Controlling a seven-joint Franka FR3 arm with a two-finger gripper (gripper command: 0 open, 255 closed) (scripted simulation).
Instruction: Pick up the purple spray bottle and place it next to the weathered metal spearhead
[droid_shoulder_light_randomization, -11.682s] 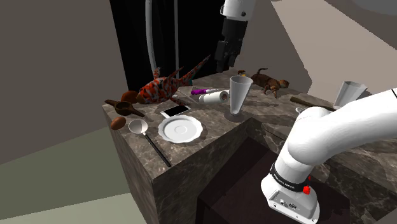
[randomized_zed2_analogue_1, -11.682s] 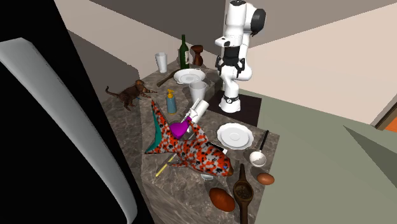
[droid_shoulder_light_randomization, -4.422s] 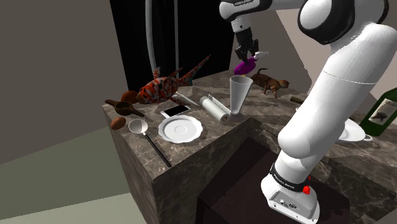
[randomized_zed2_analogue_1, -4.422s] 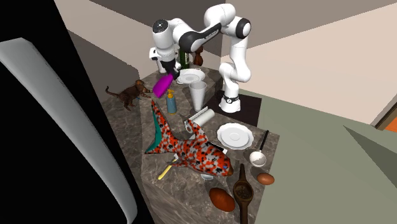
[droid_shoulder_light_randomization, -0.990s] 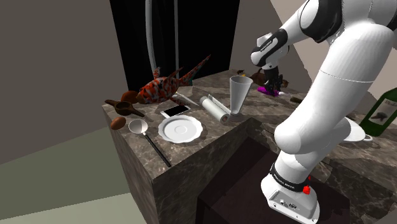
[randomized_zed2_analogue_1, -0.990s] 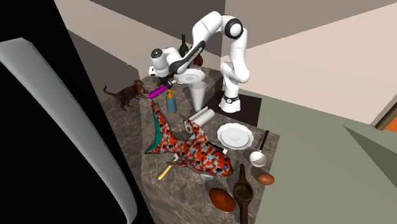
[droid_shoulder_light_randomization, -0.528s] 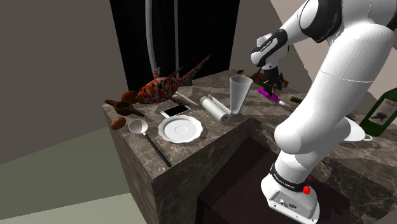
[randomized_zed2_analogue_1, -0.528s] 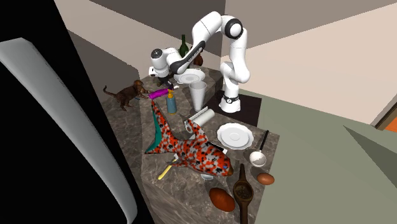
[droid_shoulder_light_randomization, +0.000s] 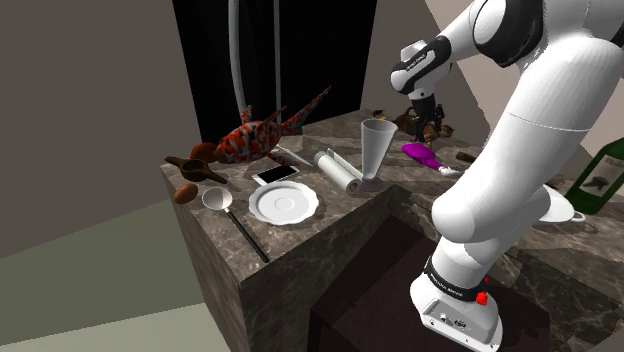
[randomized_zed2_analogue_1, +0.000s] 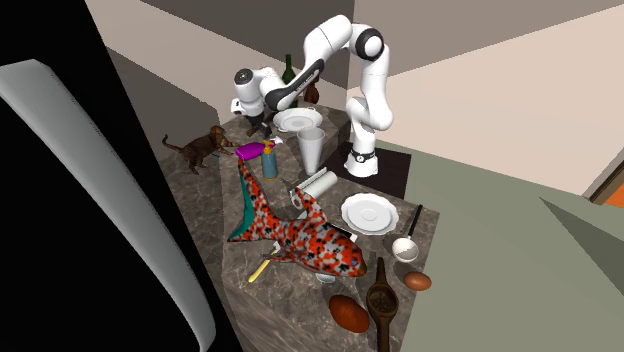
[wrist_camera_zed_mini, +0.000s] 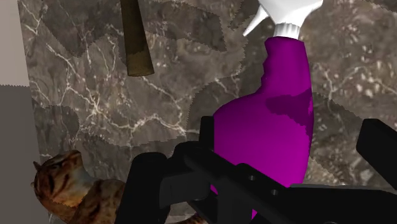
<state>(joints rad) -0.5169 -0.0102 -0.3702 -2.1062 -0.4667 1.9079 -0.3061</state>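
The purple spray bottle with a white head lies on its side on the marble counter, beside a cat figurine. My gripper hangs just above it, open. In the wrist view the bottle lies between my spread fingers and the right one stands off it. My gripper looks down on it. The brown spearhead lies a short way beyond the bottle on the marble; its shaft shows past the bottle. In the second exterior view the bottle rests under the gripper.
A tall clear cup, a white roll, a plate, a phone, a ladle and a red spotted fish figure crowd the counter. A blue bottle stands next to the purple one. A green bottle stands at the shoulder view's right.
The gripper has let go of the purple bottle and risen. The bottle has settled flat on the counter.
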